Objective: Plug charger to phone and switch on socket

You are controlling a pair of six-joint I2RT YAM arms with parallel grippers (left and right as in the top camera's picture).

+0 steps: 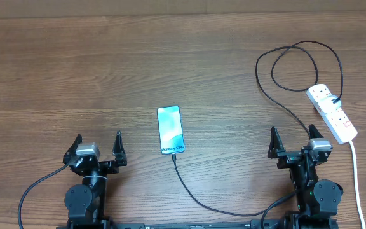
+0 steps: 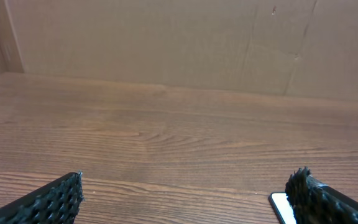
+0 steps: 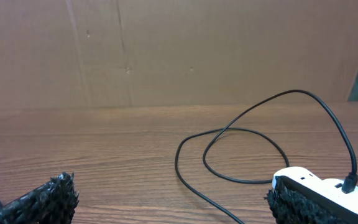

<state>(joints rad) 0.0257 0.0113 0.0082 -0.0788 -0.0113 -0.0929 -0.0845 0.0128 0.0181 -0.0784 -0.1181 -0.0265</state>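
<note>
Left hand [image 1: 98,135] spread, phone [image 1: 170,130] lengthwise front-to-back, charger [image 1: 173,160] at near end

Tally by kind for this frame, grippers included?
phone: 1
charger: 1
socket: 1
grippers: 2, the left gripper and the right gripper, both open
Total: 5

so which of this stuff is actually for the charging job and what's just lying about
For the job: slim black-edged phone with light blue screen; long thin black charger cable; white power strip socket with its thick white cord.
Just there: brown wooden table; brown cardboard wall.
</note>
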